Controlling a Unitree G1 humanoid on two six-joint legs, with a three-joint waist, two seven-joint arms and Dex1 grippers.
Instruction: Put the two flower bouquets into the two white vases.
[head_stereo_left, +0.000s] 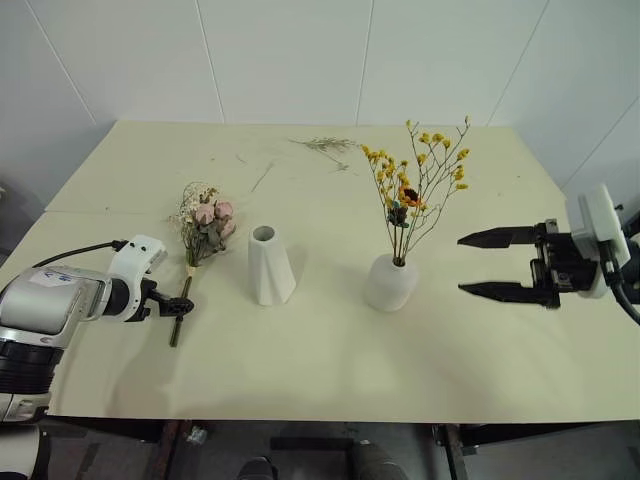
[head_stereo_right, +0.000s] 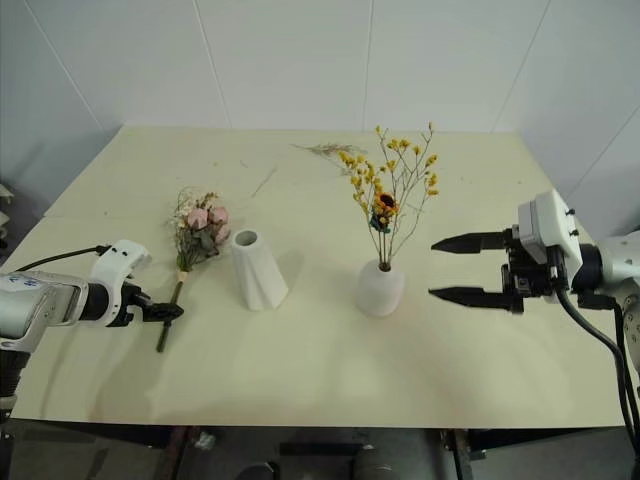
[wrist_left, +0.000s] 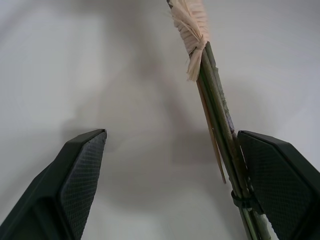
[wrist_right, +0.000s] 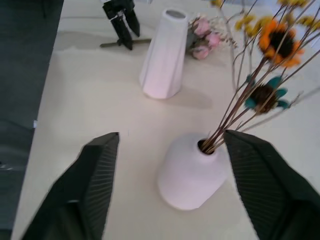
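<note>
The pink rose bouquet lies flat on the table at the left, its stems pointing toward the front edge. My left gripper is open and low over those stems, which run close beside one finger. The tall twisted white vase stands empty just right of the roses. The short rounded white vase holds the thin yellow-blossom bouquet upright. My right gripper is open, level, to the right of the short vase and clear of it.
Loose dried sprigs and a thin twig lie at the back of the table. White wall panels stand behind it. The table's front edge runs close below my left arm.
</note>
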